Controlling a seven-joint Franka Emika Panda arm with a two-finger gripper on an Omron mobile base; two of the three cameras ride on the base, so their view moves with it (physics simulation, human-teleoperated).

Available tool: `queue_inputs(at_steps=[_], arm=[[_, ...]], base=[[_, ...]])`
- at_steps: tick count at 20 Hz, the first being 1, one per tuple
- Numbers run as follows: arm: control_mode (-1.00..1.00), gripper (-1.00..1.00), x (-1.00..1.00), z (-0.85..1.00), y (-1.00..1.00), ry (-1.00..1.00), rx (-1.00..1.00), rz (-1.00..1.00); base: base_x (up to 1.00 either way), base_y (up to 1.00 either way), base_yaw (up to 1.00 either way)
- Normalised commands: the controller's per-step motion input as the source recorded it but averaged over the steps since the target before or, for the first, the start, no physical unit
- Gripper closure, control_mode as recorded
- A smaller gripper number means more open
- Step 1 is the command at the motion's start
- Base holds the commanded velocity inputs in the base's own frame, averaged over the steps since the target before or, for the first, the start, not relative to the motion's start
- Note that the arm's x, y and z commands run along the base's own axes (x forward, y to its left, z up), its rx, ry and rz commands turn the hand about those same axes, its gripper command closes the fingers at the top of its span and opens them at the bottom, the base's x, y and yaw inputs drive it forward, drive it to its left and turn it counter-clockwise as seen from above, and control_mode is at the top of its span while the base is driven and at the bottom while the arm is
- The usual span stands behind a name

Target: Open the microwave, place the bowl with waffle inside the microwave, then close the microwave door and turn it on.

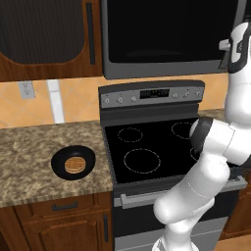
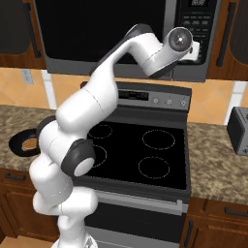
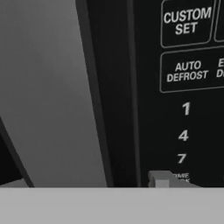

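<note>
Microwave (image 2: 121, 34) is hanging above the stove (image 1: 152, 147), its wide dark door (image 1: 171, 32) lying flush in the grey frame. The white arm is reaching up toward the microwave's right side, and the hand (image 2: 186, 46) is sitting just in front of the button panel (image 2: 193, 22). In the hand view the panel (image 3: 183, 87) is lying straight ahead of the fingers and very close, with keys reading CUSTOM SET and AUTO DEFROST and the digits 1, 4 and 7 running down toward them. The grey frame of the door (image 3: 48, 87) is slanting past on the left of that view. A small grey part is rising at the bottom edge under the 7; whether it is a fingertip I cannot tell, and I cannot tell whether the fingers are spread or pressed together.

Well below the fingers and far off to their left, the speckled granite table (image 1: 29, 152) is carrying the black bowl (image 1: 73, 162), which is sitting upright near the front edge, left of the stove. The waffle (image 1: 75, 164) is lying flat inside the bowl. In the right base view the bowl (image 2: 17, 142) is peeking out from behind the arm's lower joints, with the waffle (image 2: 30, 144) partly showing. A grey toaster (image 2: 238, 130) is standing on the table right of the stove.
</note>
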Motion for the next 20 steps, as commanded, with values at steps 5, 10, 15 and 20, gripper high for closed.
queue_inputs(at_steps=[5, 10, 15, 20], arm=[[-1.00, 1.00, 0.56, -0.70, 0.54, -0.17, -0.01, 0.05], [-1.00, 1.00, 0.70, -0.75, 0.98, -0.11, 0.00, 0.10], [-1.00, 1.00, 0.22, -0.16, 0.97, 0.06, 0.00, 0.24], [-1.00, 1.00, -0.43, 0.06, 1.00, 0.23, -0.12, 0.49]], base=[[0.00, 0.00, 0.00], [0.00, 0.00, 0.00], [0.00, 0.00, 0.00], [0.00, 0.00, 0.00]])
